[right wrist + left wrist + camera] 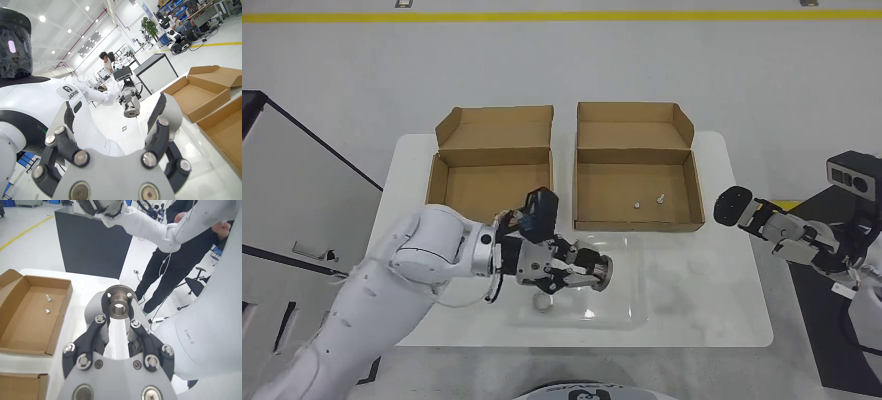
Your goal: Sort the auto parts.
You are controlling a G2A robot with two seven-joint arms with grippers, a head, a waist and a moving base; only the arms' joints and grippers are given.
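Note:
My left gripper (pixel 587 268) is shut on a metal flanged bushing (pixel 599 271), held sideways high above a clear tray (pixel 634 300). In the left wrist view the bushing (pixel 119 310) sits between the two dark fingers, bore facing the camera. A small pale part (pixel 542 301) lies in the tray below the wrist. Two bolts (pixel 638 203) (pixel 661 197) lie in the right cardboard box (pixel 607 190); the left box (pixel 482 190) holds nothing visible. My right gripper (pixel 734 207) hangs open off the table's right side, fingers (pixel 162 111) wide apart.
Both boxes stand side by side at the table's back, lids folded rearward. The white table (pixel 712 300) has bare room to the right of the tray. A dark cabinet (pixel 282 170) stands to the right of the table.

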